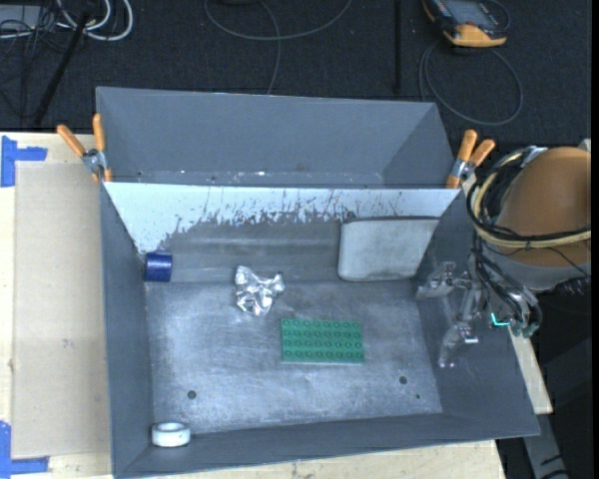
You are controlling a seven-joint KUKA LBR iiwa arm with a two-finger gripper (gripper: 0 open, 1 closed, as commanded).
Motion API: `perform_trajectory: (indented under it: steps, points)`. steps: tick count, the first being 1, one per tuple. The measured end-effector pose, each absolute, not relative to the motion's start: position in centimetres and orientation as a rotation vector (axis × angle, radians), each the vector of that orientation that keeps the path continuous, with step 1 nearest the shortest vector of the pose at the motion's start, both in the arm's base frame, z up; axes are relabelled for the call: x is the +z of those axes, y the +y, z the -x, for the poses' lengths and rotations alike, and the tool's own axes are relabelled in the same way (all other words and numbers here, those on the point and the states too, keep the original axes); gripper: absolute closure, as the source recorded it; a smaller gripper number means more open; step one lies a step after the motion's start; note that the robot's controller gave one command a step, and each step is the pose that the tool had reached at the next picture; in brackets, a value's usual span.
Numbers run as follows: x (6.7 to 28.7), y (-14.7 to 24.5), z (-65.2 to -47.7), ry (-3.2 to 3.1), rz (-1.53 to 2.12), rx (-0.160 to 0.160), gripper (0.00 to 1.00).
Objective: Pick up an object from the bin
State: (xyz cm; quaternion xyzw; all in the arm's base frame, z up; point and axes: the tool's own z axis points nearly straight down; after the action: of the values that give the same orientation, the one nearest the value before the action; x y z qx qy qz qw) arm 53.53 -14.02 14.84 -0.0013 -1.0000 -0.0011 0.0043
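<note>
The pincer (447,315) is hanging low at the right side of the grey metal bin (280,407), close to the right wall, at the end of the arm (539,208) with its brown rounded cover and black cables. Its two metal fingers (457,345) are standing apart, and nothing is lying between them. The bare, scuffed floor is showing beneath it.

No one thing is being gripped or closed round. Two things are lying nearest. The pale grey flat rectangular slab (384,249) is lying towards the back wall from the pincer, near it but not touching, with one long edge up against the foot of the sloping back wall. The flat green studded plastic building plate (322,341) is lying out towards the middle of the floor, clear of the fingers and well apart from the slab.

Further off, the crumpled ball of silver foil (257,290) is sitting just beyond the green plate's far left corner, near it but apart. The small blue plastic cylinder (158,266) is lying on its side against the left wall near the back. The small white ring (170,433) is resting flat in the front left corner.

Nothing is standing between the pincer and the slab or the plate; the floor between them is lying open.
</note>
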Motion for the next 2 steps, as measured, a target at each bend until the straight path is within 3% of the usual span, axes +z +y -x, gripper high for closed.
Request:
perform_trajectory:
  steps: [1, 2]
  points:
    - [14.0, -1.1, -55.6, -3.140, -0.102, -0.007, 0.00]
    - [7.3, -2.0, -54.6, -3.149, -0.019, -0.004, 0.00]
